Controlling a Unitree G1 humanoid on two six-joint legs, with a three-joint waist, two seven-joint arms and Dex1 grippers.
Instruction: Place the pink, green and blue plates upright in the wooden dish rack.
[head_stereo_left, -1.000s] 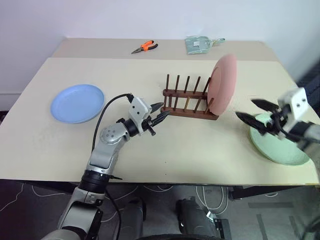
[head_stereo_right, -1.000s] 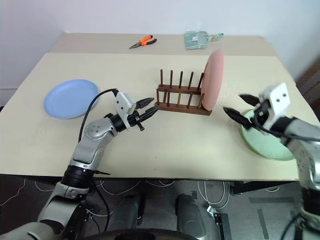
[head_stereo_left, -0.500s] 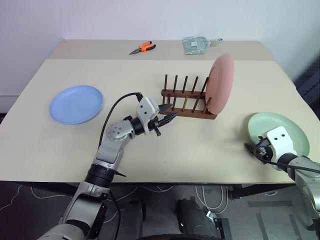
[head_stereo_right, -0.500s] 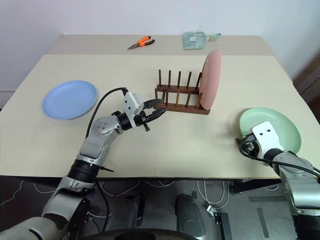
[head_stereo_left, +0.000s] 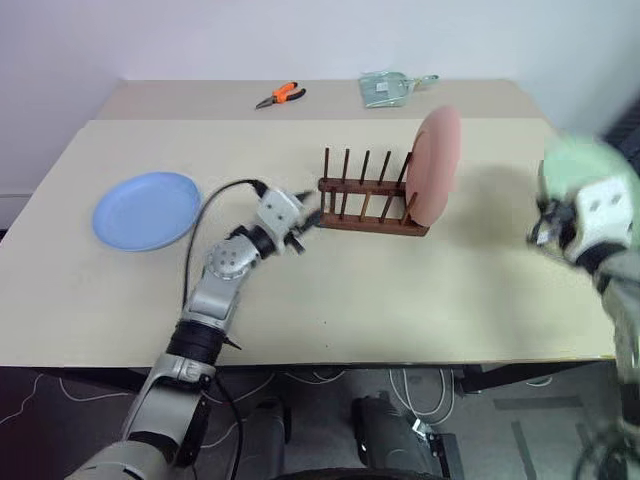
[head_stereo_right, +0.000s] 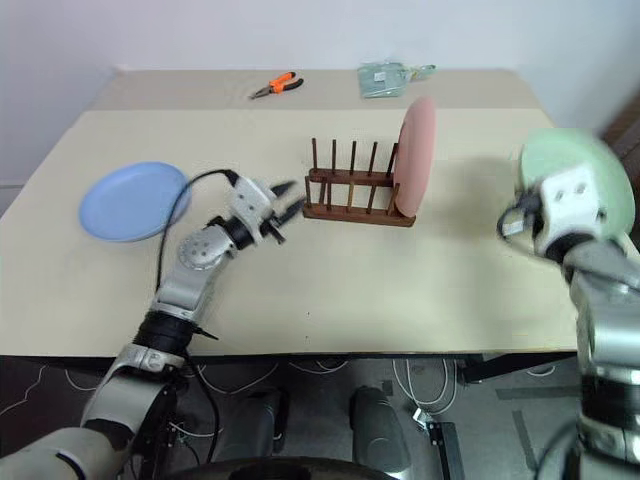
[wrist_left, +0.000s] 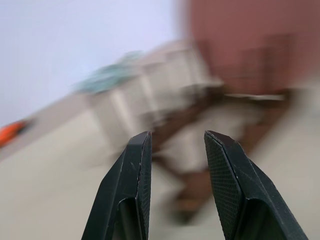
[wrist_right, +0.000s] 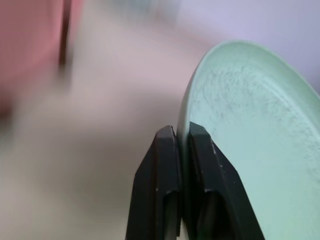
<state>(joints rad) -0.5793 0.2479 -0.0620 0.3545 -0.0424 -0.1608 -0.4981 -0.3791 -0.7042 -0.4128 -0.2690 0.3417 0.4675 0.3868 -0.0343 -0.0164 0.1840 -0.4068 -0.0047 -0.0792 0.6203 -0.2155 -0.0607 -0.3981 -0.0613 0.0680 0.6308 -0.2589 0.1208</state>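
Note:
The pink plate stands upright in the right end slot of the wooden dish rack. Far to the left, the blue plate lies flat on the table. The green plate is lifted off the table at the right and tilted up on edge. My right gripper is shut on the green plate's rim. My left gripper hovers just off the rack's left end, open with nothing between its fingers.
Orange-handled pliers and a clear green packet lie at the back of the beige table. Several rack slots left of the pink plate stand free. The table's right edge is close under the lifted plate.
My right gripper came down onto the green plate, shut on its rim and raised it off the table. My left gripper shifted slightly left and back, toward the rack's left end.

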